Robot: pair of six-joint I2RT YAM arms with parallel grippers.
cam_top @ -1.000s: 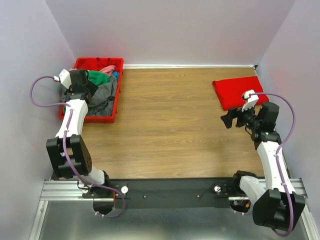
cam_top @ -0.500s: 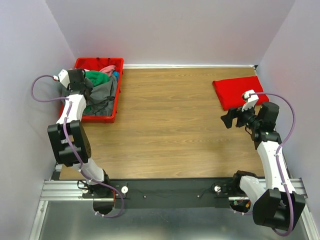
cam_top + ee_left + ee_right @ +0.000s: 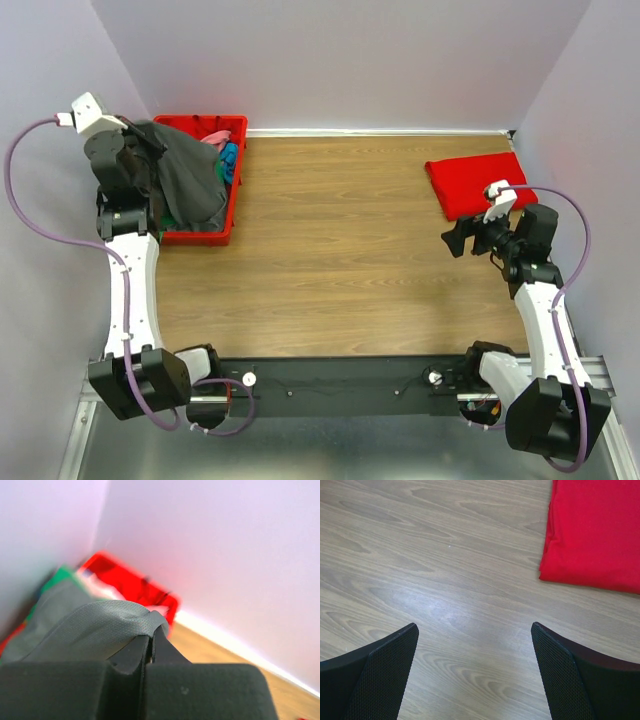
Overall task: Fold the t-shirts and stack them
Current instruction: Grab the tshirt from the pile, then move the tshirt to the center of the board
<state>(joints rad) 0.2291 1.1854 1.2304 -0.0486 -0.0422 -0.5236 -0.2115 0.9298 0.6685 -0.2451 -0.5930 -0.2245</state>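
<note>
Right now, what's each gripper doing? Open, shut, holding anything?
Left gripper: shut on the dark grey t-shirt, cloth hanging over the red bin.
Right gripper: open, empty, over the table near the folded red t-shirt.

We saw the left end effector [image 3: 151, 645] pinched tight on a fold of the dark grey t-shirt [image 3: 95, 625], which draped away leftward. Behind it, blurred, sat the red bin [image 3: 130, 582] with green cloth [image 3: 57, 577] at its left.
</note>
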